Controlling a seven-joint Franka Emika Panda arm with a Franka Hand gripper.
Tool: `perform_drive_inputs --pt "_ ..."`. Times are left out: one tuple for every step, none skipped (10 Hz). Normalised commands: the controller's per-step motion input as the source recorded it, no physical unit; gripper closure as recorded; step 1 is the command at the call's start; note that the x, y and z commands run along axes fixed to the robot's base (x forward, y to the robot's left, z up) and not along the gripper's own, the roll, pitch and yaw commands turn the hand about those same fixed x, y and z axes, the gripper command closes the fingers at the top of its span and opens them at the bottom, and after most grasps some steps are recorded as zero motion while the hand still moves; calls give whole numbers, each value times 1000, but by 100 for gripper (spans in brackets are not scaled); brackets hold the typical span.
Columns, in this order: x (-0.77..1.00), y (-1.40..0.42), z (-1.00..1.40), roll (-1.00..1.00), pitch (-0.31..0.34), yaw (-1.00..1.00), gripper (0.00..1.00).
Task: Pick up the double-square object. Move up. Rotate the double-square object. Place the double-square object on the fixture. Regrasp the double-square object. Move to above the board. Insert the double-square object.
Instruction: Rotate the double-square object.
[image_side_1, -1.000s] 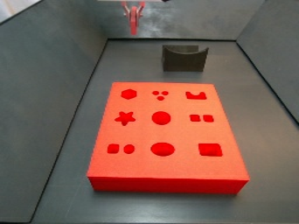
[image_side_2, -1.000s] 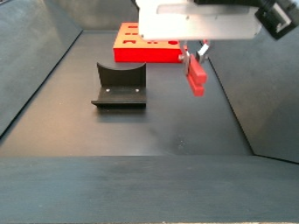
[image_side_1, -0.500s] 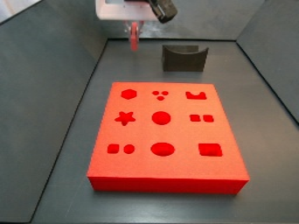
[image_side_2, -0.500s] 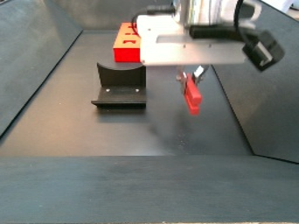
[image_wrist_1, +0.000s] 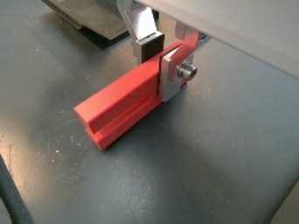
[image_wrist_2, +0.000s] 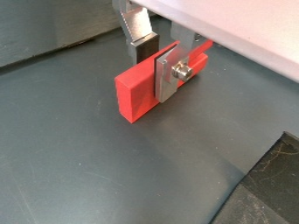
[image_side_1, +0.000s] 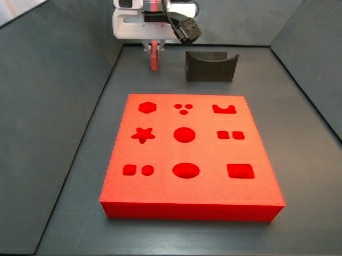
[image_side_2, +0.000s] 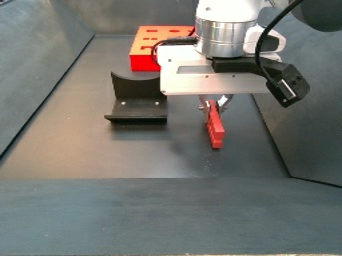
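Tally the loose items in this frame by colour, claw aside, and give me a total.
Red: 2, the board and the double-square object, which the claw holds level, beside the fixture.
Dark grey: 1, the fixture.
Total: 3.
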Motion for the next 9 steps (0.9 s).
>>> perform_drive_inputs --pt "25 -7 -241 -31 -7 12 100" --pt "25 -5 -240 -30 -7 13 100" --pt "26 -4 -239 -30 -8 13 100" --pt "26 -4 -238 -30 -8 13 100" --pt "26 -4 -238 -30 -8 12 100" --pt "26 -4 -237 -30 -8 12 100" --pt "26 -4 -237 -30 -8 12 100" --pt "26 -4 -237 -30 -8 12 100" --pt "0 0 0 0 0 0 0"
